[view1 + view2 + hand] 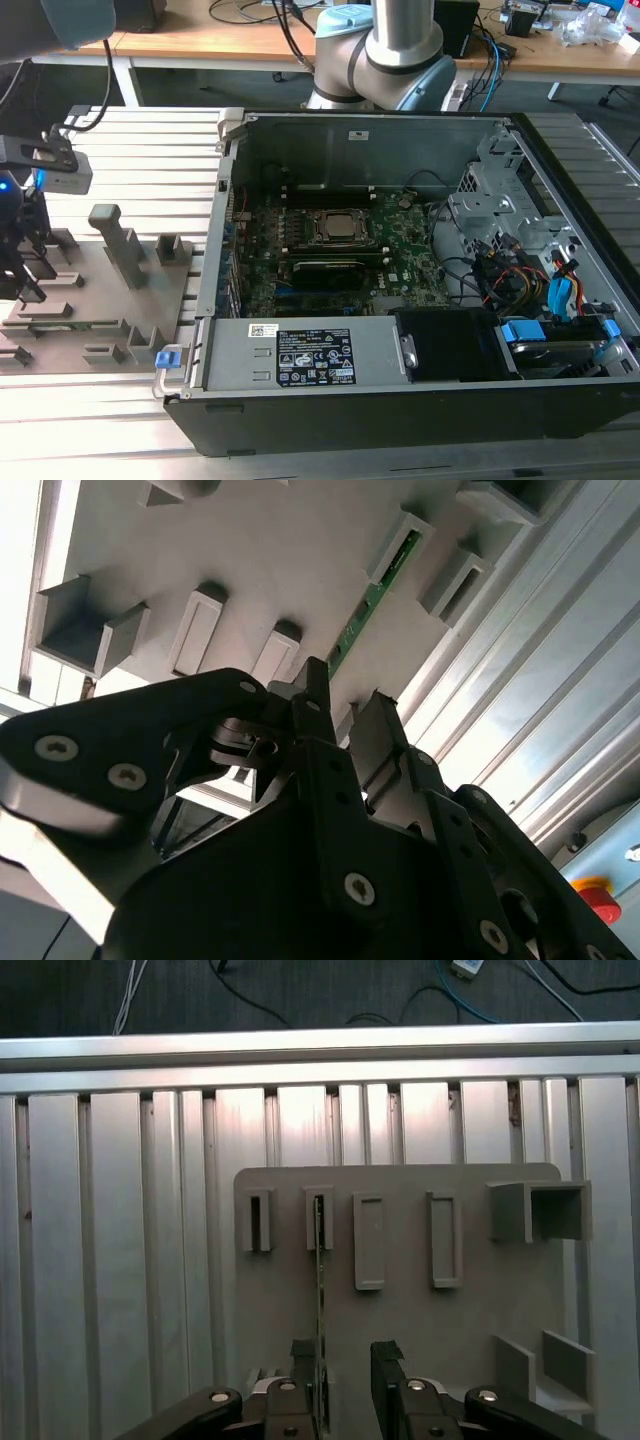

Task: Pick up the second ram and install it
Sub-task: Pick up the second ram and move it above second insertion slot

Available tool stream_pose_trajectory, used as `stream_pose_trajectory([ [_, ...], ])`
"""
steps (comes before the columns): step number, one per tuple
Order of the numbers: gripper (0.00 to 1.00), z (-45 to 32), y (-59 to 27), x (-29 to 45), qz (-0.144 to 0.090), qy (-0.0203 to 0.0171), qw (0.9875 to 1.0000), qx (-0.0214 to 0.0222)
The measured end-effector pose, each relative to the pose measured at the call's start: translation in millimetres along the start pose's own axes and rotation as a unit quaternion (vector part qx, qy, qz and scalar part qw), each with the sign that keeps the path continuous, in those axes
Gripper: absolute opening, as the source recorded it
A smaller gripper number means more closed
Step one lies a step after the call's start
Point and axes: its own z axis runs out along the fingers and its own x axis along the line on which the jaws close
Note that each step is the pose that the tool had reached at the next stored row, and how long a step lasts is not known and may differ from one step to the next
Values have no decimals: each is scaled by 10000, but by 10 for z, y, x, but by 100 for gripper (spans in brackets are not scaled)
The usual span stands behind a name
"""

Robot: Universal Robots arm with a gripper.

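The second ram [320, 1290] is a thin green board standing on edge in a slot of the grey holder plate [400, 1350]. In the second wrist view the ram [372, 598] runs from a holder block toward my fingers. My gripper [345, 1360] is part open well above the plate. Its black fingers are still above the ram, not yet around it. In the exterior view my gripper [25, 285] hangs over the holder plate [110, 320] at the exterior view's left, well apart from the open computer case [400, 420].
The case holds the green motherboard [405, 265] with the processor socket [335, 225], drive cages and cables at the exterior view's right. Grey upright blocks [115, 240] rise from the holder plate. Ribbed aluminium table rails [120, 1260] surround the plate. The arm's base [385, 50] stands behind the case.
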Motion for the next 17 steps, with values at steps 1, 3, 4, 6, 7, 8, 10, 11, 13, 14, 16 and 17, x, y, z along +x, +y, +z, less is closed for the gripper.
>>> stream_pose_trajectory([
  [1,36,9,3,18,0,-2,10000,0],
  [3,36,44,3,45,0,-4,10000,0],
  [4,36,60,4,46,1,-3,10000,-1],
  [6,36,126,1,53,0,-3,10000,0],
  [7,36,139,1,54,0,-3,10000,-1],
  [8,36,158,0,56,0,-4,10000,-1],
  [10,36,177,-1,57,0,-4,10000,-1],
  [11,36,186,-1,59,0,-3,10000,-1],
  [13,36,206,-2,61,0,-3,10000,0],
  [14,36,217,-2,62,0,-3,10000,-1],
  [16,36,237,-3,64,0,-3,10000,-1],
  [17,36,253,-3,66,0,-3,10000,-1],
])
